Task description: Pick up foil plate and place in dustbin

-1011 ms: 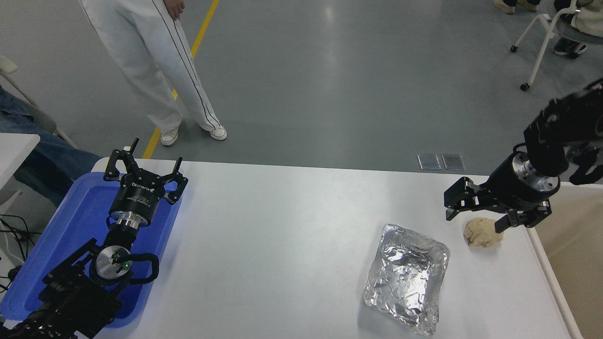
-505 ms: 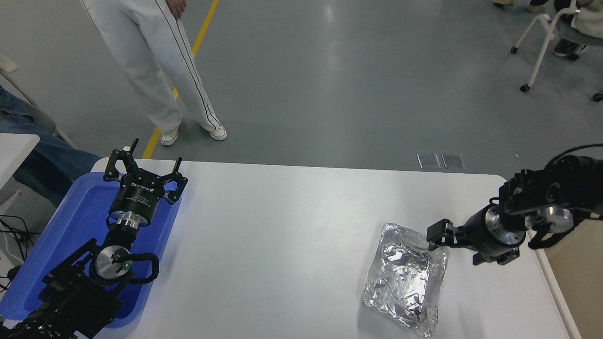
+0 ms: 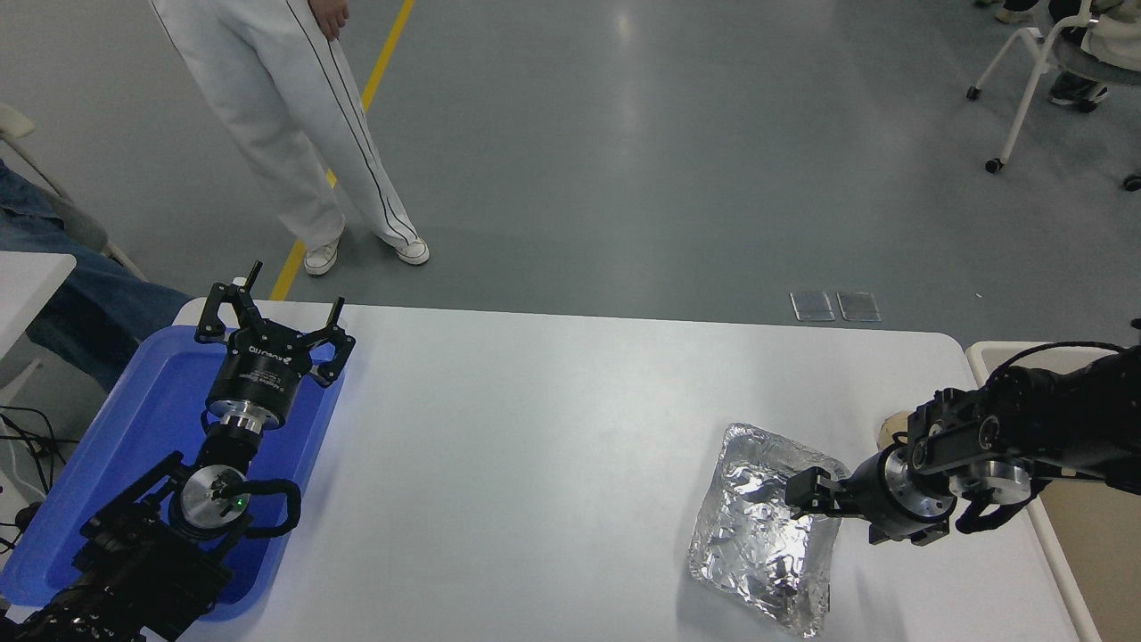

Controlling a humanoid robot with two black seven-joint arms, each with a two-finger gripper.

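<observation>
On the white worktop [image 3: 553, 446], above grey floor [image 3: 669, 160], the black right tool [image 3: 807, 495] reaches over the shiny silver foil plate [image 3: 758, 535]; its opening can't be judged.

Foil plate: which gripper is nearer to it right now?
The right. The right gripper is at the foil plate, over its right rim; the left gripper sits parked far across the table, over the blue tray.

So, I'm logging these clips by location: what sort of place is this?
Probably a lab or workshop hall: grey floor with a yellow line, a wheeled chair, a white table.
</observation>
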